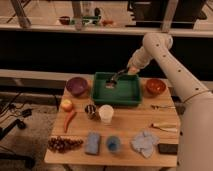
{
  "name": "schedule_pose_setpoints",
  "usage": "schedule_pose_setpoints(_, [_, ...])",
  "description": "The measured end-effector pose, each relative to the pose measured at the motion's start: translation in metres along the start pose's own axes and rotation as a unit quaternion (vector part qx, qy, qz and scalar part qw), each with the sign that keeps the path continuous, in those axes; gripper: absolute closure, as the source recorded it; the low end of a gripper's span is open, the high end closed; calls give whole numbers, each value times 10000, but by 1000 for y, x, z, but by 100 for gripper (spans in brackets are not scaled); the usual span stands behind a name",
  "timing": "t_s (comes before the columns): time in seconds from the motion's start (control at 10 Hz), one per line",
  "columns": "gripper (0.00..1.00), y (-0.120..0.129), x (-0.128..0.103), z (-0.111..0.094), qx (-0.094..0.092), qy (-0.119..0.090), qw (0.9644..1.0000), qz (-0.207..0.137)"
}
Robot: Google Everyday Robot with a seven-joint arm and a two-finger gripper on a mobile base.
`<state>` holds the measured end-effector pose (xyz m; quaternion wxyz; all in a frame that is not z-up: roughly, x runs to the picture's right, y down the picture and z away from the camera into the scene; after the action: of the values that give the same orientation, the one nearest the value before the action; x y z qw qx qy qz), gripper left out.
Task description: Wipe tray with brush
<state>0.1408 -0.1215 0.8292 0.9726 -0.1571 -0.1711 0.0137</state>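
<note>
Judging handling first: the brush (116, 79) is slim, black and long-handled, so probably light and stiff, with a narrow smooth shaft that could twist or slip in a loose pinch. Best hold looks to be at the far end of the handle, away from the greyish head, so the head is free to drag across the floor of the tray.

Tool (131, 70) sits at the far right edge of the tray (118, 98), at the end of the white arm (165, 55) that reaches in from the right. The upper end of the brush handle meets it there; the tool is pinching the handle.

Brush runs down and to the left from the tool, tilted, head low inside the tray at its far left part. Head appears to be touching or just above the tray floor; cannot separate the two.

Tray is a green plastic rectangle with raised sides, at the far middle of the worktop (127, 131). Likely rigid but light, so a hard sideways push could slide it. Purple bowl (76, 85) just left of it, orange bowl (155, 86) just right, white cup (105, 113) just near of it.

Near part of the tray floor lies well apart from the brush head.
</note>
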Motion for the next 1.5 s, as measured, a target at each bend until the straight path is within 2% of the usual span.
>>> schedule_pose_setpoints(0.1, [91, -1, -14, 6, -48, -112, 9999, -73])
schedule_pose_setpoints(0.2, [91, -3, -42, 22, -161, -334, 9990, -262])
schedule_pose_setpoints(0.4, [91, -3, -53, 39, -244, -401, 9977, -486])
schedule_pose_setpoints(0.7, [91, -2, -39, 58, -345, -159, 9973, -631])
schedule_pose_setpoints(0.8, [91, -1, -35, 66, -448, -75, 9967, -676])
schedule_pose_setpoints(1.0, [91, -1, -31, 84, -621, -5, 9953, -743])
schedule_pose_setpoints(1.5, [91, -4, -20, 109, -944, 102, 9926, -758])
